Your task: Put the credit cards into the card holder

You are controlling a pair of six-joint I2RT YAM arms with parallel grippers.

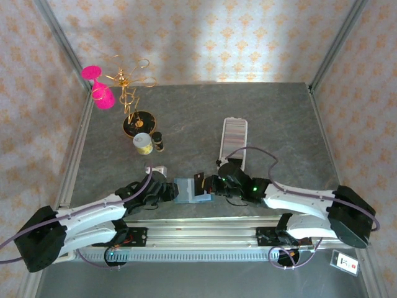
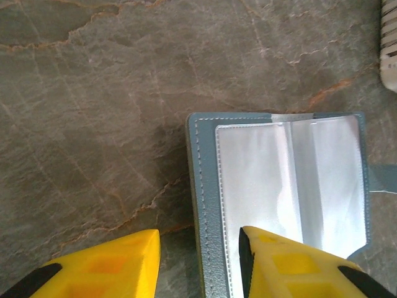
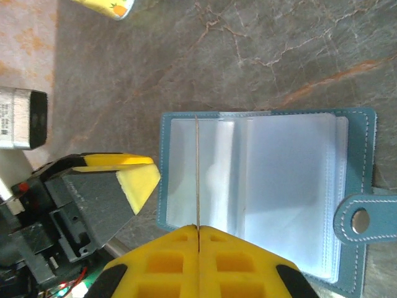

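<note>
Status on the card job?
Left gripper open, astride holder edge. Right gripper shut on card, edge-on over open holder. Other cards in tray. No obstruction seen.

The card holder [image 1: 190, 190] lies open on the tabletop [image 1: 279, 112] near its front edge, between the two hands. The left hand [image 1: 169, 192] is at its left side, one finger over the holder's margin and the other over bare tabletop. The right hand [image 3: 197, 228] is at its right side. A credit card [image 3: 197, 167] stands edge-on between the right hand's fingers, above the holder. Behind the holder and to the right, a tray [image 1: 235, 120] runs front to back with a row of credit cards [image 1: 234, 141] in it. Behind and to the left stand a jar [image 1: 143, 142] and, just right of it, a small bottle [image 1: 159, 143]. A wire stand [image 1: 137, 123] rises behind them.
</note>
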